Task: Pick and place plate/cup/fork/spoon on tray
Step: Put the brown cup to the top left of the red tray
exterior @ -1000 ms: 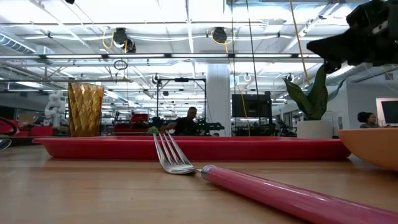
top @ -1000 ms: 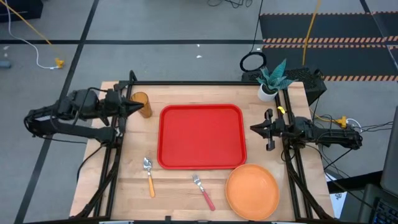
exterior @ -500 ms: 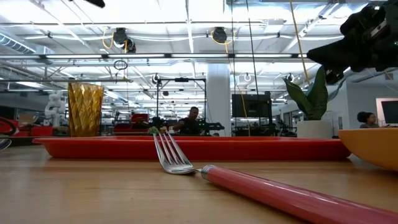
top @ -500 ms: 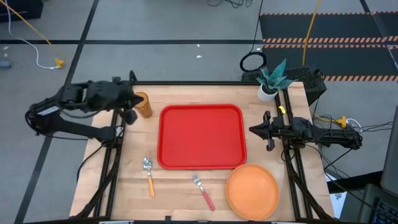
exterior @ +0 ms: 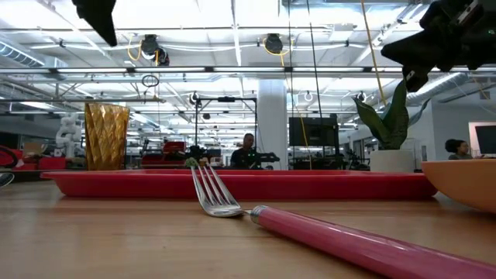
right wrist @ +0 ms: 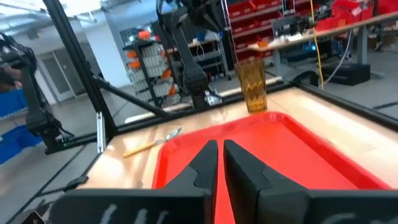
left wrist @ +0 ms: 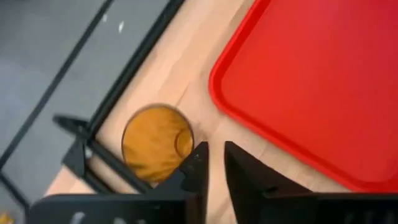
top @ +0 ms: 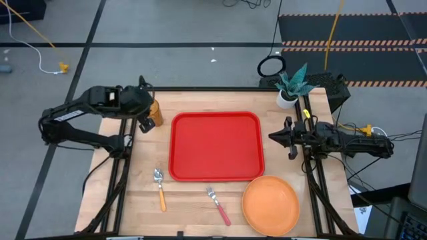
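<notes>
High view shows the left gripper (top: 143,121), fingers nearly pressed together, hovering beside the upright cup (top: 153,112), left of the tray (top: 215,147). Right gripper (top: 291,139), fingers together, waits right of the tray.

The large flat red plastic tray (top: 215,147) lies mid-table, the tall amber plastic cup (top: 153,113) just off its far left corner, the orange-handled spoon (top: 160,188), pinkish-red-handled fork (top: 218,205) and round orange plate (top: 270,205) along its near side, left to right.
</notes>
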Motion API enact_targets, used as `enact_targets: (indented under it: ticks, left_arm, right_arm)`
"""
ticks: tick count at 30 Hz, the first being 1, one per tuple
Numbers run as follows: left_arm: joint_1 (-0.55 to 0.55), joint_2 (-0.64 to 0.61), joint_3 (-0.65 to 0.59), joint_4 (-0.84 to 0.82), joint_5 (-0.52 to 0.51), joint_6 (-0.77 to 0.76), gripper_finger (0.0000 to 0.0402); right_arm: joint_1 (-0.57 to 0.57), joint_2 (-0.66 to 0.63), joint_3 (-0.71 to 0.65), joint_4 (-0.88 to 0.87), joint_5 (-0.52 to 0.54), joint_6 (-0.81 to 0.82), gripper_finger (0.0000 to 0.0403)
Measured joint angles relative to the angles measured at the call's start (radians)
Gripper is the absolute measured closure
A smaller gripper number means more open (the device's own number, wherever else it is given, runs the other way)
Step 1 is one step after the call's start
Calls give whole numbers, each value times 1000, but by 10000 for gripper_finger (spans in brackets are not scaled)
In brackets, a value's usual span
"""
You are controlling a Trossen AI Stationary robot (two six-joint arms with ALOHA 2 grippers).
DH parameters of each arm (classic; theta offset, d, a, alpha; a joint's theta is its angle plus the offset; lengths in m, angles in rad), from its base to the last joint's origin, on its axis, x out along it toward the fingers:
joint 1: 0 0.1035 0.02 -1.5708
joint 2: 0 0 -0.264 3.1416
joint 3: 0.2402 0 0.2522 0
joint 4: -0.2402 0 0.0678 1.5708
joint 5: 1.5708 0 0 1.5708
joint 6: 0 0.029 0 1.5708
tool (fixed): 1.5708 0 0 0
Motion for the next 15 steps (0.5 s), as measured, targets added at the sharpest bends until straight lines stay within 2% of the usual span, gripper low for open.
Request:
enact_targets:
  ticks: [5, 9, 15]
  left_arm:
    - [40, 51, 0, -24, -1, -69, 272]
    - [84, 111, 0, -22, 0, -87, 225]
    - [152, 209, -1, -10, 35, -50, 189]
  right_arm:
    - [0, 68, 19, 0, -5, 12, 385]
    - [0, 115, 49, 2, -50, 28, 385]
    - [0, 178, 109, 3, -152, 84, 385]
